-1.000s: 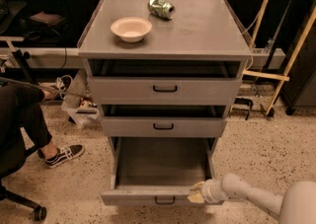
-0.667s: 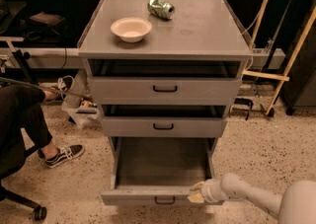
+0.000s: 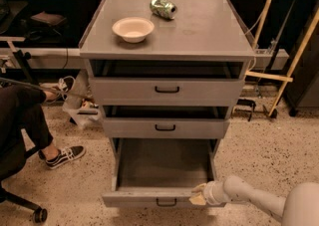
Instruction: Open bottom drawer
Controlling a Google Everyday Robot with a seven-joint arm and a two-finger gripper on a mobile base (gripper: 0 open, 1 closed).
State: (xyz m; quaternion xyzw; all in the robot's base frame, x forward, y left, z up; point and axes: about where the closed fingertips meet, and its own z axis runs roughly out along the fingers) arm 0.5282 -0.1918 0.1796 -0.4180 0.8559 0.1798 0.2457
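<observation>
The bottom drawer (image 3: 134, 198) of the grey cabinet is pulled far out, its empty inside showing. Its front carries a small black bar handle (image 3: 166, 202) at the lower middle. My gripper (image 3: 199, 195) sits at the right end of the drawer's front top edge, at the end of my white arm (image 3: 259, 201) that comes in from the lower right. The middle drawer (image 3: 165, 128) and top drawer (image 3: 166, 90) above it are each slightly ajar.
A beige bowl (image 3: 133, 29) and a crushed green can (image 3: 163, 8) lie on the cabinet top (image 3: 209, 31). A seated person's leg and shoe (image 3: 64, 155) are at the left, with a chair wheel (image 3: 39, 215). Wooden poles (image 3: 294, 60) lean at the right.
</observation>
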